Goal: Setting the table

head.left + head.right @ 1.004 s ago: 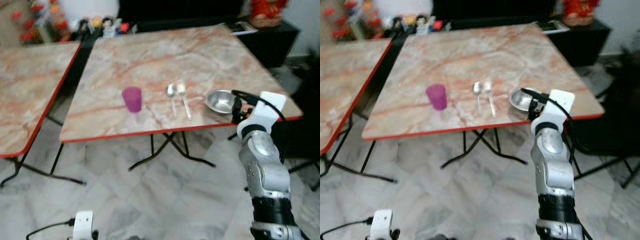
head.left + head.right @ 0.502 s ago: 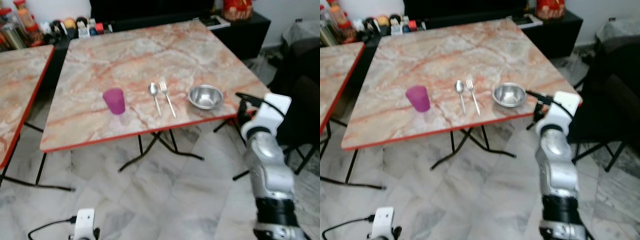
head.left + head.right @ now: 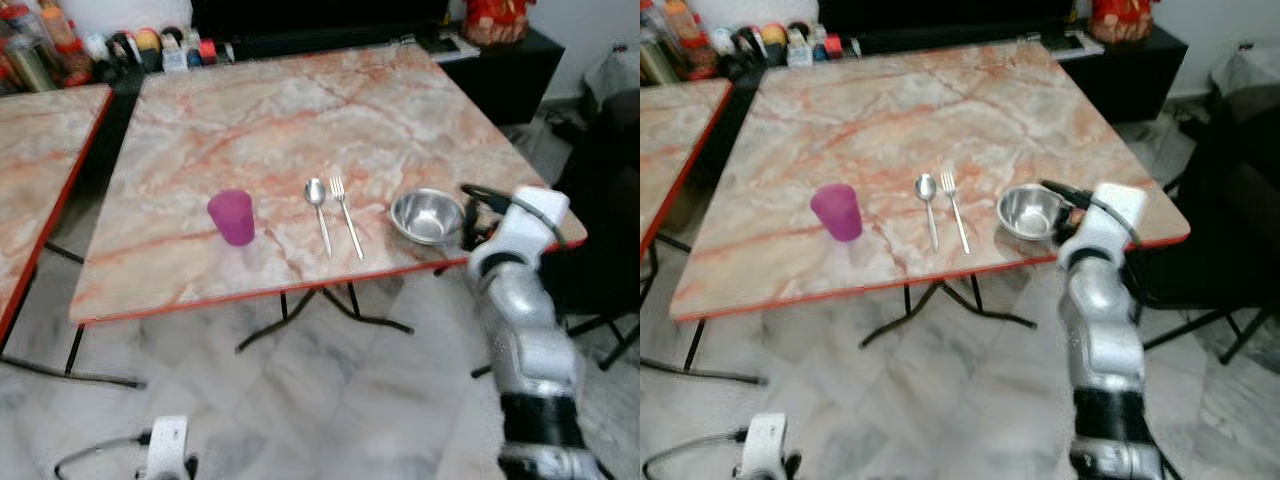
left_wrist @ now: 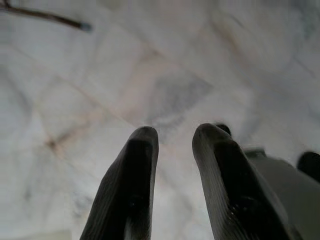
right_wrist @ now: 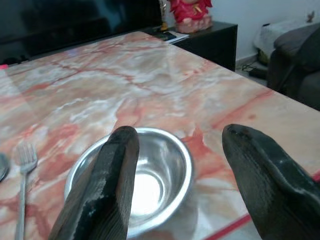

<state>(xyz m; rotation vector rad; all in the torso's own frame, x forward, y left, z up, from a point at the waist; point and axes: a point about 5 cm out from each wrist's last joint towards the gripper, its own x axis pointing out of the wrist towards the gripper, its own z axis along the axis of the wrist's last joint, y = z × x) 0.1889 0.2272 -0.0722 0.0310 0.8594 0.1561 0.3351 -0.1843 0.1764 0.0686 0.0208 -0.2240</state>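
Note:
A steel bowl [image 3: 426,216] sits near the front right corner of the marble table [image 3: 290,120]. To its left lie a fork [image 3: 346,216] and a spoon [image 3: 318,204], side by side, then a purple cup [image 3: 233,217] standing upright. My right gripper [image 5: 182,150] is open at the table's edge, its fingers [image 5: 107,175] pointing at the bowl [image 5: 135,175] from just off its right side, with nothing held. The left gripper [image 4: 172,142] hangs low over the floor with its fingers slightly apart and nothing between them.
A second marble table [image 3: 40,160] stands to the left across a narrow gap. Bottles and small figures [image 3: 120,45] line a dark cabinet behind. A dark chair [image 3: 610,200] is to the right of the table. Marble floor [image 3: 300,390] lies in front.
The view has shifted as I moved. My right gripper has come back in to the bowl's right side after being off the table's corner half a second ago.

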